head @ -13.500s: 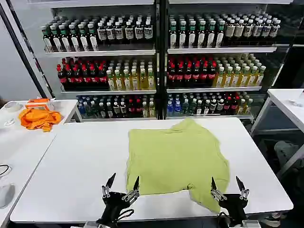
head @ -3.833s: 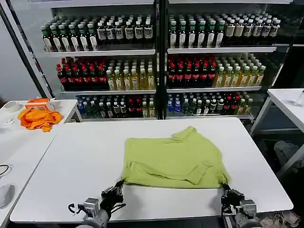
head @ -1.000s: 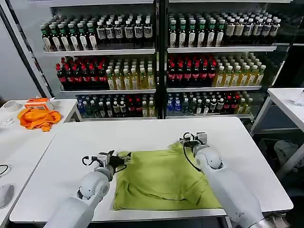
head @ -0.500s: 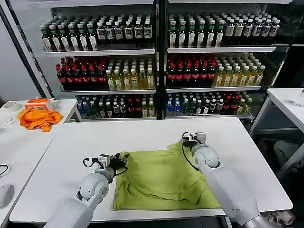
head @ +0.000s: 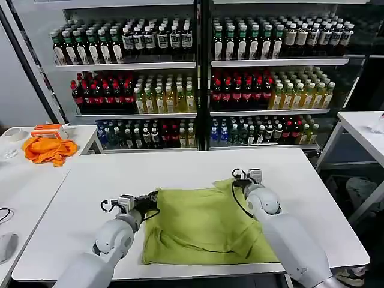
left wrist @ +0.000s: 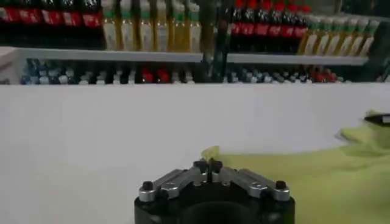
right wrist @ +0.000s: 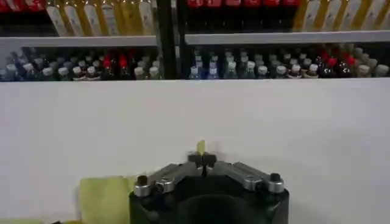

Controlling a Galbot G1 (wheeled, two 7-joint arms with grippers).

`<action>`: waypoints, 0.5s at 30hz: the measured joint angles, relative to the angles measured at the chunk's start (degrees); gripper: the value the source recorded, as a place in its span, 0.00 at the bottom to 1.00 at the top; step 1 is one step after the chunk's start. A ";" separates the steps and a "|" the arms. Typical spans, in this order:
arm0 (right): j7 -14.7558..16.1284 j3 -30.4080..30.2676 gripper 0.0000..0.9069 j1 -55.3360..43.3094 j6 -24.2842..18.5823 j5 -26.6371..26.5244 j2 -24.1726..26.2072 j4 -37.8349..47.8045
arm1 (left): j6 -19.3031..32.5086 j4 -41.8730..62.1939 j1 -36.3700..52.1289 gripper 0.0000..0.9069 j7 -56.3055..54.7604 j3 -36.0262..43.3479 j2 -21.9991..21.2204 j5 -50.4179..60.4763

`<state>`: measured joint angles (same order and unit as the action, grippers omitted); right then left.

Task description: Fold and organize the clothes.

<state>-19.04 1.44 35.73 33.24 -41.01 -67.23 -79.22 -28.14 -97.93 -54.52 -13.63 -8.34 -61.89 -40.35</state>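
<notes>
The clothes are one lime yellow-green T-shirt [head: 207, 225], folded over on itself on the white table [head: 108, 180]. My left gripper [head: 151, 198] is shut on the shirt's far left corner, and the left wrist view shows that corner [left wrist: 210, 153] poking out between the closed tips of the left gripper [left wrist: 208, 166]. My right gripper [head: 238, 178] is shut on the far right corner. In the right wrist view a small tip of green cloth [right wrist: 201, 147] sticks up from the pinched right gripper [right wrist: 202, 159].
Drink-bottle shelves [head: 198, 78] stand behind the table. A side table at the left [head: 24, 180] holds a bright orange cloth [head: 49, 149]. Another white table [head: 363, 129] stands at the right. Bare tabletop lies to the left of the shirt and beyond it.
Over the earlier frames the shirt's far edge came nearer, and its near edge still lies at the table's near side. In the last second both grippers have barely shifted, still pinching the corners.
</notes>
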 measured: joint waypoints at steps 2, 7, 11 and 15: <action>-0.14 0.57 0.00 0.54 0.01 -0.01 0.49 -1.71 | 0.56 -0.84 -0.34 0.03 0.21 -0.50 0.39 -0.36; -0.40 2.20 0.00 2.72 0.01 -0.13 2.11 -6.99 | 1.38 -3.51 -1.90 0.03 0.76 -1.61 1.27 -0.53; -0.76 3.75 0.00 5.02 0.02 -0.07 3.60 -11.76 | 1.74 -5.91 -3.77 0.03 1.19 -2.49 1.87 -0.27; -0.82 5.69 0.00 8.20 0.02 0.27 5.11 -16.85 | 2.19 -8.57 -6.01 0.03 1.69 -3.28 2.26 0.39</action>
<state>-19.86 7.12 43.93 33.26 -40.73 -62.12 -96.07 -25.95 -106.50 -60.52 -11.94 -11.62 -59.64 -39.96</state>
